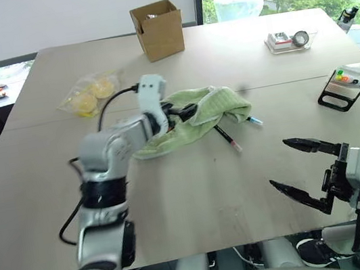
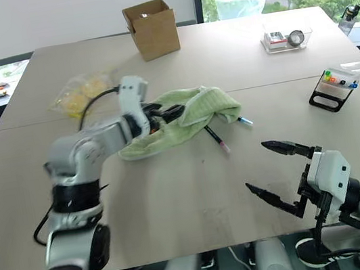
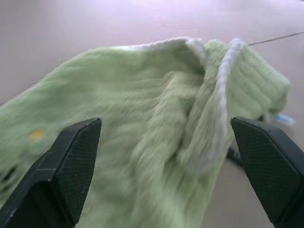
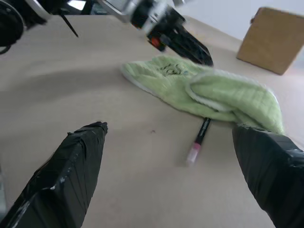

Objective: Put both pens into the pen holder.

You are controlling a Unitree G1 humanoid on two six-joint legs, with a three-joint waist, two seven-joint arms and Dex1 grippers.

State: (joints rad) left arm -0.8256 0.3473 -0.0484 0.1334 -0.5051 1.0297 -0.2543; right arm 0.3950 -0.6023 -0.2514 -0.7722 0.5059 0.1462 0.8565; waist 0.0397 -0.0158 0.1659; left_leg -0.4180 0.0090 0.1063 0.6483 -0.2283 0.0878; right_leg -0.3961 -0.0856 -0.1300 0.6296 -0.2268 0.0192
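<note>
nothing is stowed yet: both pens (image 1: 227, 137) are seen mid-table, half tucked under the green cloth (image 1: 198, 118), the pen holder (image 1: 345, 86) standing near the right edge. the left gripper (image 1: 180, 114) is poised, fingers apart, over the cloth; the right gripper (image 1: 303, 169) is spread wide, empty, near the front edge.

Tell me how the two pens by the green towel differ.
The black stick pen with the pink end shows more of its length beyond the crumpled green towel; the black stick pen with the light blue end shows little beyond its tip. The pink-ended one lies nearer the robot, the blue-ended one nearer the pen holder. Both lie flat, partly under the towel.
</note>
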